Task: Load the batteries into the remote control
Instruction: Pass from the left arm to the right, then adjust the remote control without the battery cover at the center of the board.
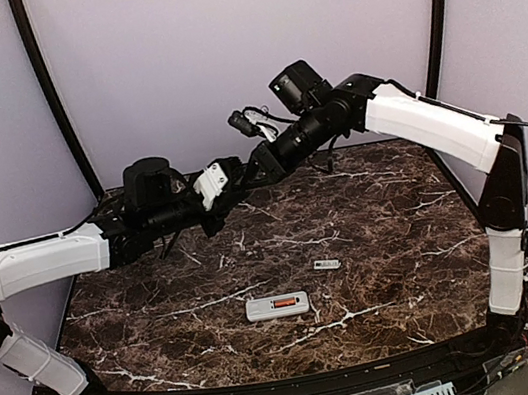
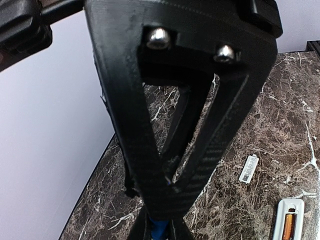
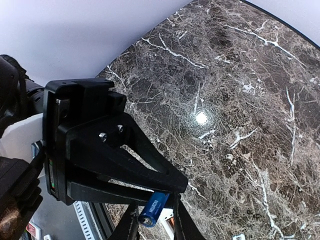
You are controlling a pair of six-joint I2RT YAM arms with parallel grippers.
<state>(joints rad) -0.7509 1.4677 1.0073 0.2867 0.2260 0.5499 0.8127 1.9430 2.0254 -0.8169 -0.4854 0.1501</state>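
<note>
Left gripper (image 2: 167, 197) pinches the blue battery (image 3: 154, 208) by one end in mid-air, offering the free end to the right gripper (image 3: 157, 224), whose jaws flank it, contact unclear. Below, the remote control (image 1: 277, 306) lies open, the orange battery (image 1: 283, 303) seated.

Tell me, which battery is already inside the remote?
The orange battery: it lies in the white remote, while the blue battery is up in the air, pinched by the left tool.

Bright, even overhead light; glare spot on table (image 3: 201, 118); wrist views' foregrnd soft.
</note>
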